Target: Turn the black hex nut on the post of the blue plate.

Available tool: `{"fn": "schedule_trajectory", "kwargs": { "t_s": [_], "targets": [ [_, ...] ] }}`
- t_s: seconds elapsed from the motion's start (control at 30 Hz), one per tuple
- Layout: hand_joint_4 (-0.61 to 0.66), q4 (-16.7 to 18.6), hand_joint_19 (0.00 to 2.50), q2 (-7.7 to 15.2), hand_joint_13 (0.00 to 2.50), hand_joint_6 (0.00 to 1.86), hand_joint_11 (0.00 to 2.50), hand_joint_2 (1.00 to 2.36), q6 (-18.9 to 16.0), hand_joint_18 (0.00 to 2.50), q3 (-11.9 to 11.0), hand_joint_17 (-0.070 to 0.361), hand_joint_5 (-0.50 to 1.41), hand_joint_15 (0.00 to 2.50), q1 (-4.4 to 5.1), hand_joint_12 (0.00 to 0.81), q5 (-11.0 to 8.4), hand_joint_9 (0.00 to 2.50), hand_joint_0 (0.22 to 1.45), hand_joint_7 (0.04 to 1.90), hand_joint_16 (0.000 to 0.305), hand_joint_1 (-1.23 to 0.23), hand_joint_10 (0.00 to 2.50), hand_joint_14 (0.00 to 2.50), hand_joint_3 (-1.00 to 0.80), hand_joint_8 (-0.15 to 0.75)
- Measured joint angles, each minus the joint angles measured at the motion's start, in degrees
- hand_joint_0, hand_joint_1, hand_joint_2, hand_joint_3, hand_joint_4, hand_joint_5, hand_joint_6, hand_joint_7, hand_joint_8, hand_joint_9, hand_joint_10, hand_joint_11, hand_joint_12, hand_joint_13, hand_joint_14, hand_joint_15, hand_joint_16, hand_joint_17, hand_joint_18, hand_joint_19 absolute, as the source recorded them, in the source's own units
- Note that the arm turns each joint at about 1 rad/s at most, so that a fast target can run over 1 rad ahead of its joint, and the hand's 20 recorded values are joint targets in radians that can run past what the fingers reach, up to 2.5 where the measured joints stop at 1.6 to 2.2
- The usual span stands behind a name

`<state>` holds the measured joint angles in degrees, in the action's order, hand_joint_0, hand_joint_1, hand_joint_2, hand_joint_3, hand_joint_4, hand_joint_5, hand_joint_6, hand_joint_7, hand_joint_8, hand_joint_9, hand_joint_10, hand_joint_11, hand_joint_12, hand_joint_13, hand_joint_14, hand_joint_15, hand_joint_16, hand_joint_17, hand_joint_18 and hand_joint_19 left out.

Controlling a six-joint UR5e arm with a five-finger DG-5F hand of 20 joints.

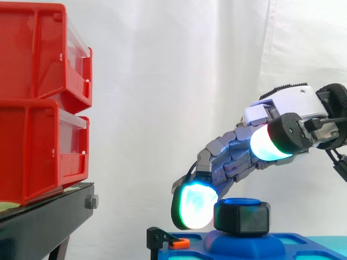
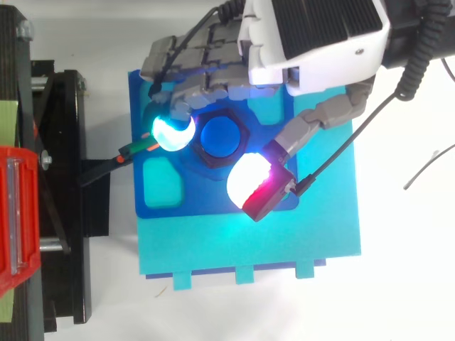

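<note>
In the side view the robot hand reaches in from the right edge and slopes down toward the lower middle of the frame. The black hex nut sits there on the blue post, which rises from the blue plate along the bottom edge. One cyan fingertip rests against the nut's left face. The thumb pad, glowing white, hangs well above and to the right of it. The robot hand is therefore released: its fingers are stretched out, with only a pad laid against the nut and nothing clamped around it. At the middle of the plate's left edge a small black clamp with an orange tip holds it. Red bins are stacked on a black stand at the left, in front of a white curtain.

From the top view the nut lies in the upper middle of the frame, ringing the post. The cyan pad is at its left side and the thumb pad at its lower right. The blue plate lies on a lighter turquoise sheet, which rests on a white tabletop.

The step in hand looks like the approach to a turn, with contact made on one face only. The next move probably calls for the thumb to come down onto the opposite face, or for the fingertip to sweep around the post and push the nut's corner. The smooth pad could slip off a flat face.
</note>
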<state>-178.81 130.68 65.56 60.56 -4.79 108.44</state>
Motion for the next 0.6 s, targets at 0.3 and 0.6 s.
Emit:
{"fn": "schedule_trajectory", "kwargs": {
  "t_s": [0.3,0.6],
  "targets": [
    [0.28,0.12,0.32,0.0,0.3,0.5,0.0,1.0,0.07,0.33,0.0,0.123,-0.2,0.05,-0.97,0.375,1.14,0.26,0.49,0.81,0.055,-0.27,0.0,0.0,-0.5,0.278],
    [0.28,-0.13,0.32,-0.01,0.32,0.5,0.0,1.0,0.1,0.34,0.0,0.122,-0.2,0.06,-2.36,0.375,3.1,0.27,0.49,0.81,0.054,-0.27,0.0,0.0,-0.5,0.279]
  ]
}}
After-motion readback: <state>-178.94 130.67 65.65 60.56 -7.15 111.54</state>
